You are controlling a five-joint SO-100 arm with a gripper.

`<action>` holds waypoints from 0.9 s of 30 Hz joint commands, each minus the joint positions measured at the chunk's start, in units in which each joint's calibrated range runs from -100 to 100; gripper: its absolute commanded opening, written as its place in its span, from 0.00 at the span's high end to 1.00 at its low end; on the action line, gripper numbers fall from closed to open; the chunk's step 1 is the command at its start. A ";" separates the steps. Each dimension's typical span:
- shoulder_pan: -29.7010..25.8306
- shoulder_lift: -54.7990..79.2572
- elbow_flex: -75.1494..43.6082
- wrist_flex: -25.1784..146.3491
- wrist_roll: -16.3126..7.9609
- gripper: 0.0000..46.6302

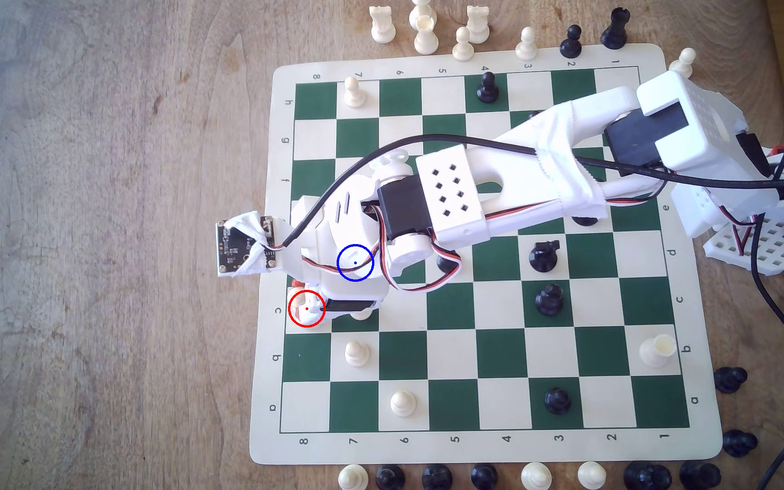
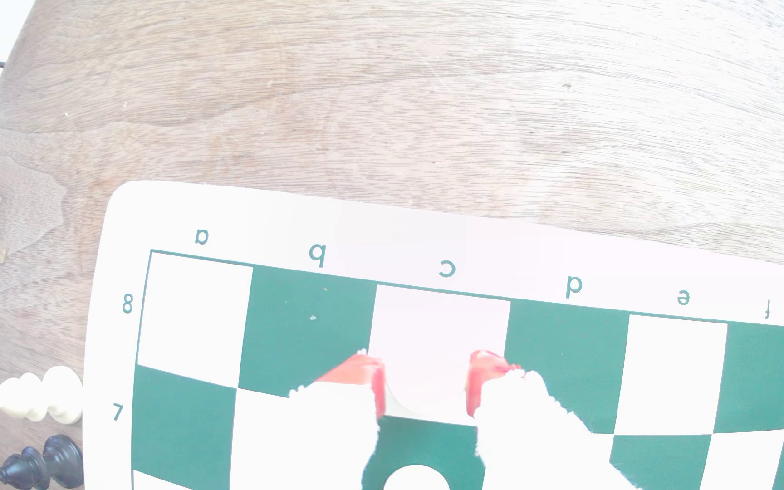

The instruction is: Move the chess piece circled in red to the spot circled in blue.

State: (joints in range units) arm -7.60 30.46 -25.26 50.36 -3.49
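Over on the c8 square, at the exterior view's left edge of the board [image 1: 475,452], I've got the gripper [image 2: 426,384] straddling the chess piece circled in red [image 2: 423,391], red-padded fingers [image 2: 479,377] close on either side; whether they're pinching it yet I can't tell, it's washed out against the cream square. Nothing's lifted, I'd say: the carry to the spot circled in blue [image 1: 355,263], one square diagonally inward under my wrist, is all left to do
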 commanded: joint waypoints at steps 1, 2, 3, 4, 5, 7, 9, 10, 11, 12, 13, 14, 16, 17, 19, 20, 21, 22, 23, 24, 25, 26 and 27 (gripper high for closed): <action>-0.11 -2.78 -6.93 0.67 0.29 0.90; -0.11 -2.78 -7.83 1.40 0.29 0.90; -0.03 -2.78 -9.92 2.63 0.29 0.90; 0.05 -2.78 -11.55 3.45 0.29 0.90; 0.13 -2.78 -13.72 4.60 0.29 0.90; 0.20 -2.95 -19.07 7.95 0.24 0.90; 0.20 -4.31 -19.89 9.26 0.24 0.90; 0.20 -5.16 -19.89 10.00 0.29 0.90; 0.20 -7.20 -18.53 10.66 0.29 0.90; 0.20 -8.47 -17.08 10.74 0.29 0.90; 0.28 -10.00 -15.18 10.41 0.34 0.90; 0.28 -11.78 -12.27 9.76 0.39 0.90; 0.28 -17.72 -2.12 6.40 0.68 0.90; 0.28 -19.68 1.05 5.33 0.73 0.89; 0.44 -22.73 5.86 3.94 0.83 0.89; 0.83 -25.02 9.21 2.88 0.83 0.89; 1.06 -25.96 10.48 2.55 0.88 0.89; 1.38 -26.47 10.94 2.55 0.88 0.89; 1.61 -26.81 11.21 2.55 0.93 0.89; 2.39 -27.49 11.93 2.55 1.07 0.89; 2.71 -27.83 12.48 2.55 1.12 0.89; 3.02 -28.33 13.47 2.55 1.17 0.89; 3.18 -29.01 14.56 2.22 1.17 0.89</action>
State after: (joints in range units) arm -5.83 10.85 -11.70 53.94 -2.66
